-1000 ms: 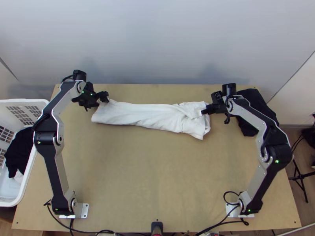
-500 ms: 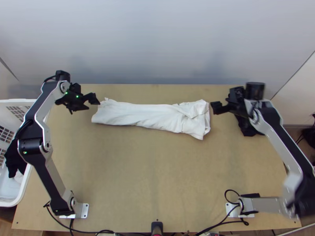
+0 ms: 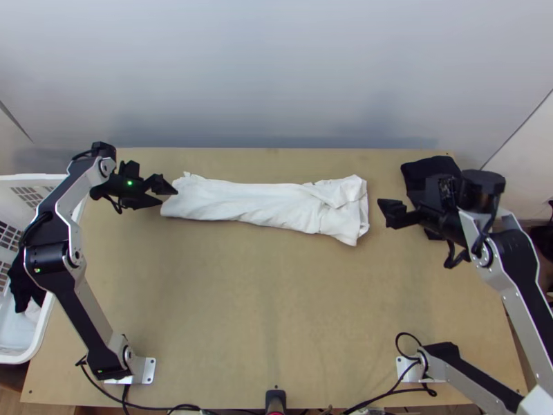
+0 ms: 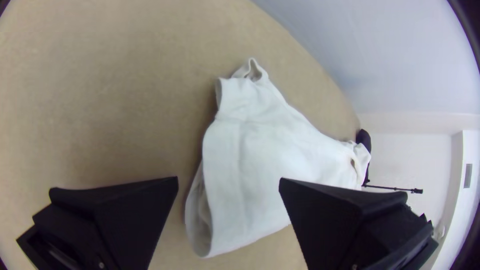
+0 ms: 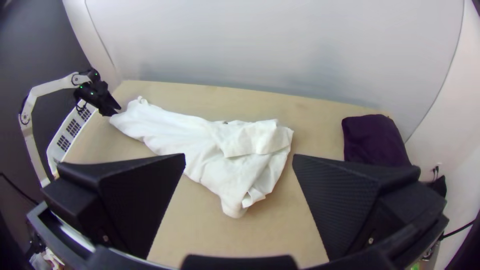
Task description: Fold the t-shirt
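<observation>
the left gripper (image 4: 228, 179) and right gripper (image 5: 239, 155) are hovering open near the shirt's (image 3: 259, 200) ends, presumably allowing room for regripping.

"What colour is the T-shirt (image 3: 242, 202)?"

"White all over, plain, with no print I can make out. It sits against the tan of the tabletop (image 3: 263, 297)."

"And the cloth (image 3: 427, 169) at the far right corner?"

"Black in the top view, deep purple in the right wrist view."

"Anything patterned?"

"The laundry basket (image 3: 41, 178) by the left edge: white, with grids of slots. The garment (image 3: 21, 287) in it is black."

"The right gripper (image 3: 384, 214)?"

"Black, finely ribbed on its fingers (image 5: 340, 205)."
</observation>
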Motion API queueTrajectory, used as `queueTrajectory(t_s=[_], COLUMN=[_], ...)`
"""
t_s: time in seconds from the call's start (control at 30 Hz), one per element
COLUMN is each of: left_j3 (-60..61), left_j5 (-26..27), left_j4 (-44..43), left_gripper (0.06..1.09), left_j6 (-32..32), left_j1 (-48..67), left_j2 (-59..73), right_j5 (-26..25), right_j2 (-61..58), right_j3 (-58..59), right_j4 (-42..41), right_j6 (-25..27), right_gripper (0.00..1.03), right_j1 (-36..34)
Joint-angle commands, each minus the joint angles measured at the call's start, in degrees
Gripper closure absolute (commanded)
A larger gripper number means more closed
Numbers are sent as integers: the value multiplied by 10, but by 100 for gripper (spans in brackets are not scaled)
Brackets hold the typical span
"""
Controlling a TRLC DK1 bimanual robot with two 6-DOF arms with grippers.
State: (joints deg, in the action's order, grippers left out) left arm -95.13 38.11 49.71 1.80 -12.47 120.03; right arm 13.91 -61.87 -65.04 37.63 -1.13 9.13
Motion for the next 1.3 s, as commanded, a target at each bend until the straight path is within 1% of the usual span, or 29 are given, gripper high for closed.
queueTrajectory(t_s=[0.0,0.13,0.27,0.47,0.57,0.6,0.7,0.73,0.8,0.83,0.87,0.9,0.93,0.97,1.13,1.27], left_j3=[-1,-3,-2,-10,-15,-15,-18,-20,-20,-19,-16,-13,-11,-11,7,6], left_j5=[29,43,64,72,80,91,137,147,159,164,168,174,176,176,174,166], left_j4=[-24,-28,-40,-66,-66,-65,-64,-64,-64,-62,-62,-62,-61,-57,-46,-48], left_gripper=[10,11,11,11,11,11,23,25,26,29,43,66,94,105,105,105], left_j6=[25,30,49,72,73,75,98,102,108,108,108,107,106,103,86,88], left_j1=[10,21,24,28,34,37,39,39,44,46,49,52,57,61,75,79], left_j2=[26,37,42,43,49,50,57,59,60,61,60,59,57,57,47,31], right_j5=[2,2,2,23,27,28,31,31,33,33,34,35,37,40,45,45], right_j2=[34,40,46,59,63,65,70,72,74,75,76,77,77,79,86,93], right_j3=[14,15,16,25,30,31,38,40,44,45,45,45,46,47,49,52], right_j4=[28,41,52,65,68,69,76,77,80,81,83,83,83,84,88,92], right_j6=[-17,-25,-30,-45,-49,-49,-49,-49,-49,-49,-49,-52,-55,-56,-60,-60], right_gripper=[3,3,3,3,4,4,4,4,4,4,4,4,4,4,4,4], right_j1=[5,3,1,-2,-5,-6,-6,-6,-6,-6,-6,-7,-7,-9,-12,-12])
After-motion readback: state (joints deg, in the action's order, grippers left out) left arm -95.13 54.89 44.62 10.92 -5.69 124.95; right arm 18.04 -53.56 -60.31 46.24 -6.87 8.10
